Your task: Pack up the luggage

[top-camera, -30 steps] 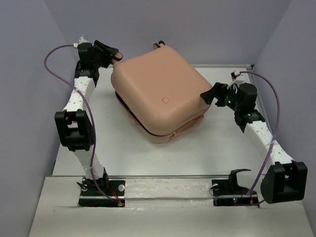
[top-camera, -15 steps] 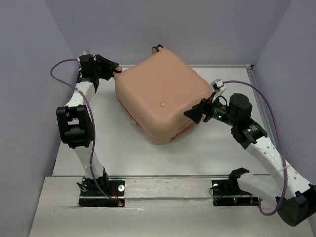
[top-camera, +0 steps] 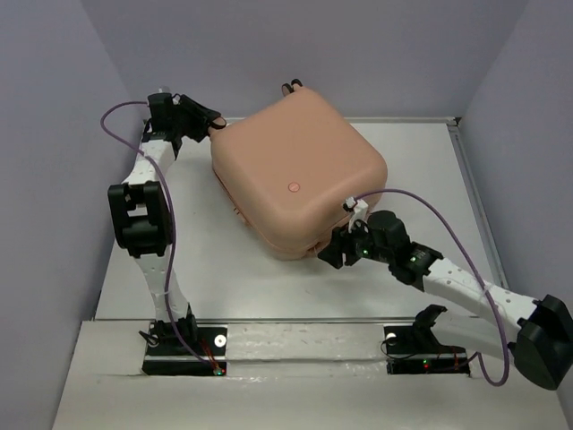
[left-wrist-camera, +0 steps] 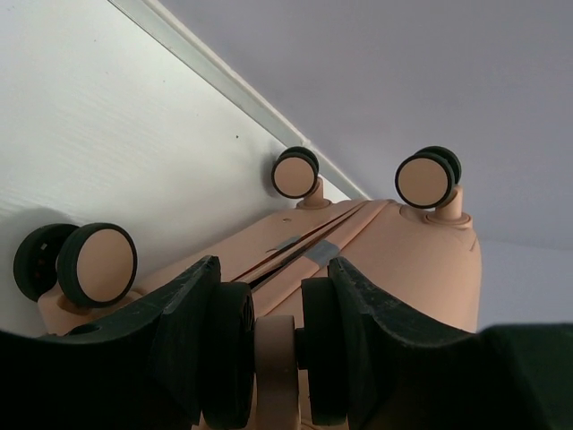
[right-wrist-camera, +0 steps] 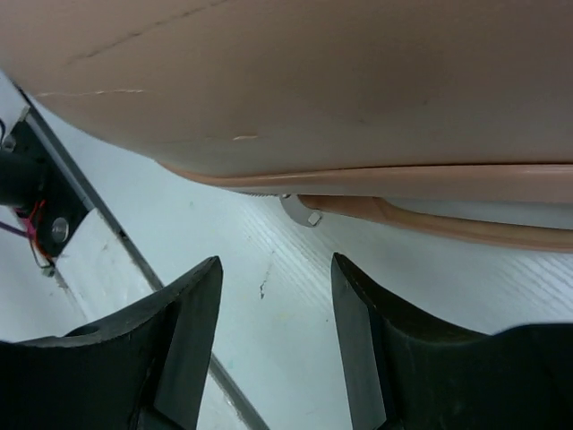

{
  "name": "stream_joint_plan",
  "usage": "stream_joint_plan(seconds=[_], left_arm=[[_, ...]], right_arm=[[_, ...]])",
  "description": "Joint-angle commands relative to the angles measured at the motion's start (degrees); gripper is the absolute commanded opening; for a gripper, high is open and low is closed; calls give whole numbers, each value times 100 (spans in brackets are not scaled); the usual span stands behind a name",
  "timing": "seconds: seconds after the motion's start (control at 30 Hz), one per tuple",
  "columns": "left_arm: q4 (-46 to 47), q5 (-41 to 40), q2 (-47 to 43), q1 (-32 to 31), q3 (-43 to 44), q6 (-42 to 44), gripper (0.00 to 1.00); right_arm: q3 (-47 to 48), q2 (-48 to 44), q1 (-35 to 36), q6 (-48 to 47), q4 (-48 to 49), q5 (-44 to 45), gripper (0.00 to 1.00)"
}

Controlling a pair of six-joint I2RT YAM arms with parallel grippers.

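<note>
1. The luggage (top-camera: 295,179) lies in the middle of the table (top-camera: 421,161), toward the back.
2. The left claw (top-camera: 208,121) is at its far left corner. It is squeezed tight on one wheel (left-wrist-camera: 231,349).
3. The right claw (top-camera: 329,253) is low at the near right edge. It is half open and holds nothing. The luggage is just past its tips.

Right arm (top-camera: 448,282) swung from the suitcase's right side in to its near corner, right gripper (top-camera: 329,253) now low at the seam, jaws narrower than a second ago, luggage (top-camera: 295,170) turned slightly, left gripper (top-camera: 213,121) and its clamped caster wheel (left-wrist-camera: 228,349) lowered.
</note>
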Motion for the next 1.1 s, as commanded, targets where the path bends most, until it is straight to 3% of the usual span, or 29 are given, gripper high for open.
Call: stream_joint_plan(seconds=[0.0,0.27,0.3,0.33,0.4,0.43,0.53,0.67,0.8,0.87,0.93,1.0,1.07], left_arm=[[281,77,191,34,596,465,6],[148,-109,297,69,728,721,9],[148,-108,297,69,728,729,13],[174,-100,306,61,720,738,30],[174,-117,262,69,685,791,51],[174,-152,219,87,650,817,69],[157,-468,-45,113,378,940,85],[279,-1170,-764,131,-482,958,96],[989,-1444,-1966,122,-1852,669,96],[1376,-1427,-2460,52,-2942,458,94],[1633,-1462,-3181,-176,-3962,492,87],[1686,-1593,-3899,-413,-4577,764,65],[1651,-1883,-4332,-1176,-5369,878,41]], right_arm=[[-79,351,126,-129,1269,596,57],[-298,1001,495,-147,2359,991,53],[-298,1002,582,-147,2394,992,53],[-281,1133,696,-182,2420,1079,52],[-289,1213,829,-173,2447,1439,50],[-350,1213,829,-138,2577,1553,50],[-439,1196,1023,2,2745,2089,50],[-579,1274,1242,283,3053,2968,46],[-571,1450,1242,425,3352,3391,41],[-536,1538,1242,512,3492,3426,30],[-483,1635,1242,539,3502,3488,12],[-535,1591,1242,591,3528,3523,7],[-632,1381,1242,565,3458,3488,7]])
